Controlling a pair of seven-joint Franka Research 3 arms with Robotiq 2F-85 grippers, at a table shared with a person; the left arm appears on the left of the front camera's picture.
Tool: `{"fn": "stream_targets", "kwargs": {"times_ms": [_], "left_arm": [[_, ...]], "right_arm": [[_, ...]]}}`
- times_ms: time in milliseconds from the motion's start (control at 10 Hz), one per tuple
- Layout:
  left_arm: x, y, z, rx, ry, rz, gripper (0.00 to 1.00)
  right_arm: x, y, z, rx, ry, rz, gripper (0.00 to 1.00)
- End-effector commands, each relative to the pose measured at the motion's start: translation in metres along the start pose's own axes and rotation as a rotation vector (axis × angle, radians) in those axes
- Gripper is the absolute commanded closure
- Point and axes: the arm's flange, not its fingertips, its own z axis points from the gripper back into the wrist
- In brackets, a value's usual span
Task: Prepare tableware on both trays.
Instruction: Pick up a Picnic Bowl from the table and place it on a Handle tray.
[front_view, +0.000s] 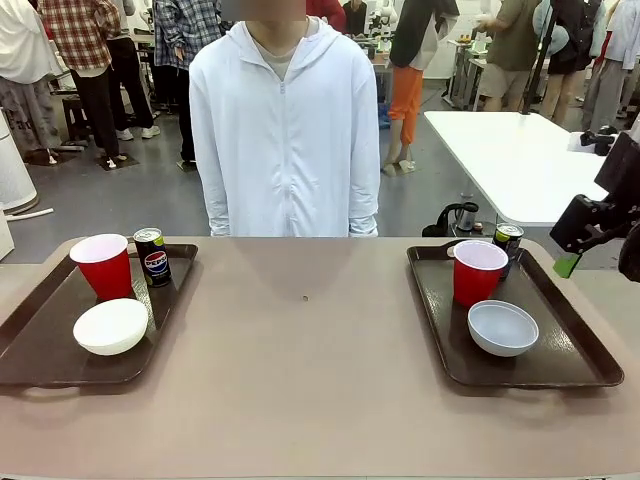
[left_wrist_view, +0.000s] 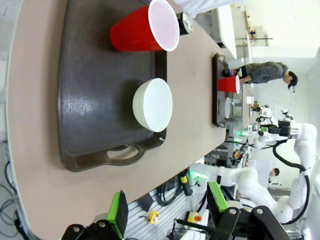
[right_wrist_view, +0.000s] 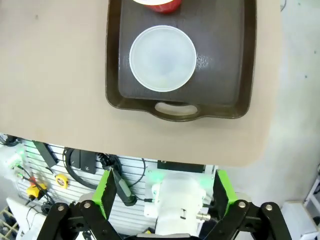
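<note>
Front view shows two brown trays on the table. On the left tray (front_view: 40, 340), at the left side of the frame, stand a red cup (front_view: 104, 265), a black can (front_view: 152, 256) just beside it, and a white bowl (front_view: 111, 326) nearer to the bottom. On the right tray (front_view: 570, 350) stand another red cup (front_view: 478, 271), a second can (front_view: 508, 240) partly hidden behind it, and a pale bowl (front_view: 502, 327). A person in a white jacket (front_view: 285, 130) stands at the far side. The right gripper (front_view: 590, 235) shows at the right edge; I cannot tell its opening here.

Left wrist view is rolled sideways. The left gripper (left_wrist_view: 167, 210) is at the bottom with its green pads (left_wrist_view: 118, 212) wide apart, holding nothing. Above it lie the tray (left_wrist_view: 85, 100), the bowl (left_wrist_view: 153, 104) and the cup (left_wrist_view: 145, 29); the other tray is far at the right.

Right wrist view shows the right gripper (right_wrist_view: 164, 192) at the bottom, fingers spread and empty. The bowl (right_wrist_view: 162, 58) sits in the tray (right_wrist_view: 220, 75) in the upper part of the frame, and the cup (right_wrist_view: 156, 4) is cut by the top edge.
</note>
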Motion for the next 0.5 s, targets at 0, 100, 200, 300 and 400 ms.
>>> {"fn": "stream_targets", "kwargs": {"times_ms": [0,100,200,300,400], "left_arm": [[-0.0013,-0.0007,0.0022,-0.01,-0.004,-0.011,0.16],[-0.0013,-0.0007,0.0022,-0.01,-0.004,-0.011,0.16],[-0.0013,-0.0007,0.0022,-0.01,-0.004,-0.011,0.16],[-0.0013,-0.0007,0.0022,-0.01,-0.004,-0.011,0.16],[-0.0013,-0.0007,0.0022,-0.01,-0.004,-0.011,0.16]], "right_arm": [[0.0069,-0.0012,-0.0123,-0.001,0.014,-0.002,0.0],[0.0069,-0.0012,-0.0123,-0.001,0.014,-0.002,0.0],[0.0069,-0.0012,-0.0123,-0.001,0.014,-0.002,0.0],[0.0069,-0.0012,-0.0123,-0.001,0.014,-0.002,0.0],[0.0069,-0.0012,-0.0123,-0.001,0.014,-0.002,0.0]]}}
